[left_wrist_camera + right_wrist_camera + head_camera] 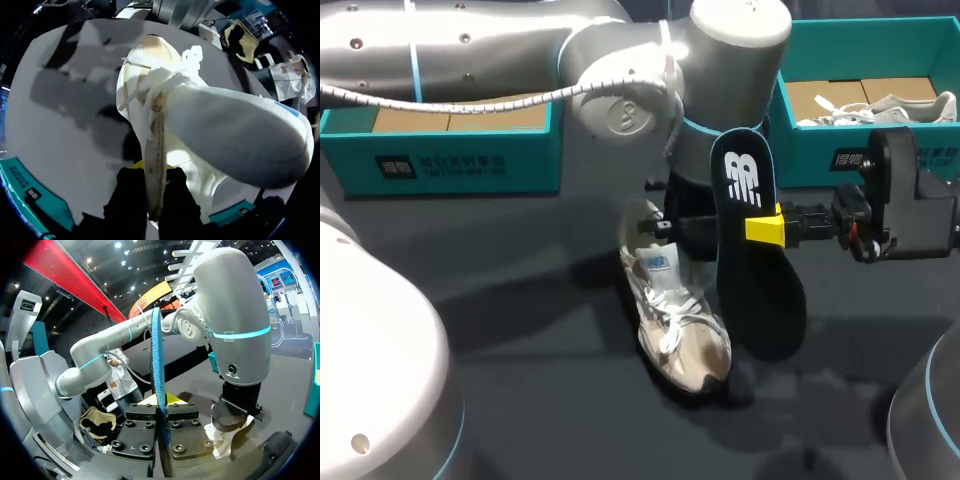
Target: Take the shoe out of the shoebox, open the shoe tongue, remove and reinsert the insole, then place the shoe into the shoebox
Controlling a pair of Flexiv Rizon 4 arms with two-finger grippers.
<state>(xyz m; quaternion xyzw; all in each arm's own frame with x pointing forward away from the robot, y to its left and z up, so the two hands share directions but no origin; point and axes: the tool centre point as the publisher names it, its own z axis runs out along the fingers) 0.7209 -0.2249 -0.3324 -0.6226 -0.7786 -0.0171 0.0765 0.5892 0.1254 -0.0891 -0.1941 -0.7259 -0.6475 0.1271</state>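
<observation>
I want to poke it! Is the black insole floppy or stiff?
Probably fairly stiff: the insole stands straight in the right gripper, not drooping. Likely light, since it looks thin edge-on in the right wrist view. It might bend if pushed.

The white laced shoe (680, 335) is held in the left gripper; the dark insole (760, 300), out of it, hangs upright just beside it.

Dark insole (760, 290) in right claw (765, 230), beside shoe (680, 335)
</observation>
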